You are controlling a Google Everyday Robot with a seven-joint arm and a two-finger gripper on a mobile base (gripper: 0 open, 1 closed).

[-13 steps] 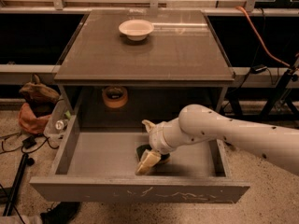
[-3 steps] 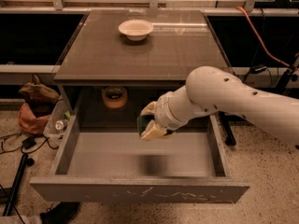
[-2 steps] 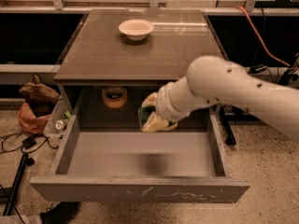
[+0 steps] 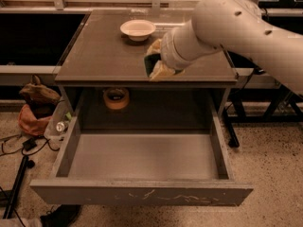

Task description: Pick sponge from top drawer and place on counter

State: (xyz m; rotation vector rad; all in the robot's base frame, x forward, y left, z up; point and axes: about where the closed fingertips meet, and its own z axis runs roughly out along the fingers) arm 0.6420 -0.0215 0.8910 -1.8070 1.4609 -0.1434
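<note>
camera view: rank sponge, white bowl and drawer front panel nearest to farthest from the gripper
1. sponge, held in the gripper above the counter front
2. white bowl, farther back on the counter
3. drawer front panel, low, out front

The hand (image 4: 155,59) holds the sponge (image 4: 150,65) above the counter (image 4: 104,56).

We read no txt, labels, brand names or nos. anywhere in view. Marks on the top drawer (image 4: 142,193) front panel at 6 o'clock are scratches, not chars. Counter (image 4: 104,56), bowl (image 4: 138,30) at 12 and arm shell (image 4: 236,22) at 1 carry no legible print. Gripper (image 4: 157,60) sits at 12 o'clock over the counter front edge, clamped on the sponge (image 4: 151,64); no markings legible on either.
</note>
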